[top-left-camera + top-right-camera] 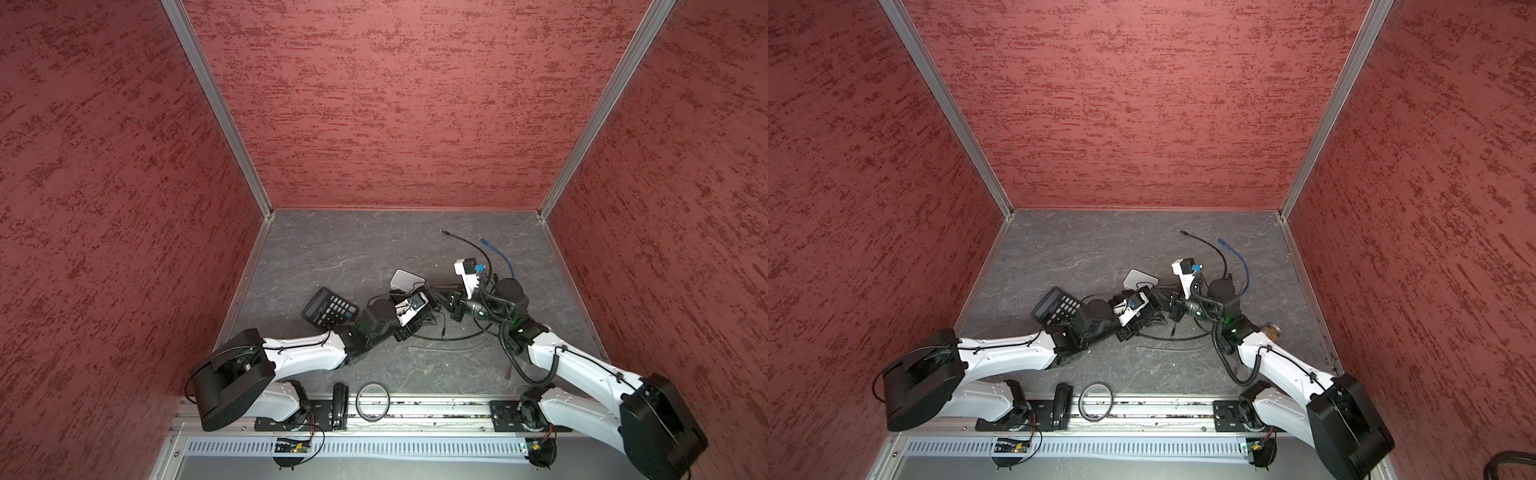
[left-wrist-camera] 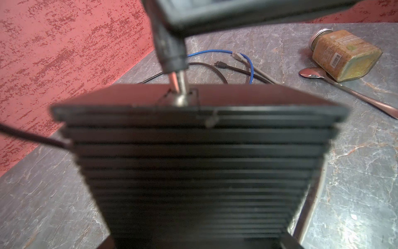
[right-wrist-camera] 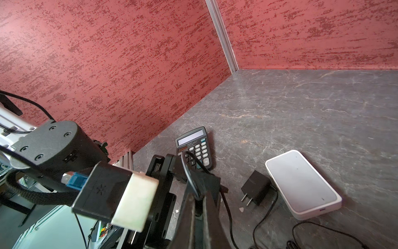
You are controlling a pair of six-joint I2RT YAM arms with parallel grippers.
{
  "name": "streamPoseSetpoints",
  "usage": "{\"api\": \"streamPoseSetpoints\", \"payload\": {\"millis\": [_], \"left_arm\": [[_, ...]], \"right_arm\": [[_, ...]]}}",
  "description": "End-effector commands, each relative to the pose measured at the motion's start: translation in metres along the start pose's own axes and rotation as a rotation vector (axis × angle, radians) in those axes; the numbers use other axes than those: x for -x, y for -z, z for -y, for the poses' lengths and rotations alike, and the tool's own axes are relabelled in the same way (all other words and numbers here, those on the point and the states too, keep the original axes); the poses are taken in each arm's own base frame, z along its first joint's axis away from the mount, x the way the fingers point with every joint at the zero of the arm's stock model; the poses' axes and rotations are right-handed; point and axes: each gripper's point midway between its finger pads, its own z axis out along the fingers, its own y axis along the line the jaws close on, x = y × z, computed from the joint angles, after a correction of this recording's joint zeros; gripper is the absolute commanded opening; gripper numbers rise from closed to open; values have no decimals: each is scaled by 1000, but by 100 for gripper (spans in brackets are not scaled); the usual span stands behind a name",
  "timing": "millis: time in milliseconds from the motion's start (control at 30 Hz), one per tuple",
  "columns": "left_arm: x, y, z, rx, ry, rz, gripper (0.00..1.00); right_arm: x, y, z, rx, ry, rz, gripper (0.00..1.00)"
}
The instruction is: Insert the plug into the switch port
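The switch [image 2: 200, 172], a black ribbed box, fills the left wrist view, and my left gripper [image 2: 200, 235] is shut on its sides. The plug [image 2: 172, 58] is a black barrel with a metal tip. The tip meets a small port [image 2: 183, 100] on the switch's far face; I cannot tell how deep it sits. In the right wrist view my right gripper [image 3: 199, 198] is shut on the plug's black body [image 3: 192, 185], with its thin cable running on from there. In both top views the left gripper [image 1: 430, 301] and right gripper [image 1: 451, 308] meet mid-table.
A calculator [image 1: 329, 311] lies left of the grippers and a white flat device [image 1: 407, 280] behind them. A black wall adapter [image 3: 256, 189] lies beside that device. A blue cable [image 1: 505, 259] and black cables lie at the right. A spice jar [image 2: 344, 56] rests on a spoon [image 2: 349, 88]. A grey ring [image 1: 372, 401] sits at the front edge.
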Motion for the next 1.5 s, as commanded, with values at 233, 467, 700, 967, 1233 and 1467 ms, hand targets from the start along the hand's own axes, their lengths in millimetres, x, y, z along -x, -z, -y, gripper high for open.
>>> {"api": "streamPoseSetpoints", "payload": {"millis": [233, 467, 700, 967, 1233, 1467], "left_arm": [[174, 53, -25, 23, 13, 611, 0], [195, 64, -24, -12, 16, 655, 0], [204, 72, -31, -2, 24, 685, 0], [207, 84, -39, 16, 28, 723, 0], [210, 93, -42, 30, 24, 757, 0], [218, 102, -44, 41, 18, 809, 0]], "right_arm": [[-69, -11, 5, -20, -115, -224, 4], [-83, -16, 13, -65, -103, -261, 4], [-97, -15, 18, -82, -93, -277, 4], [-107, -10, 19, -78, -113, -280, 3], [-107, -9, 16, -69, -153, -276, 3], [-118, -7, 19, -81, -176, -300, 3]]}}
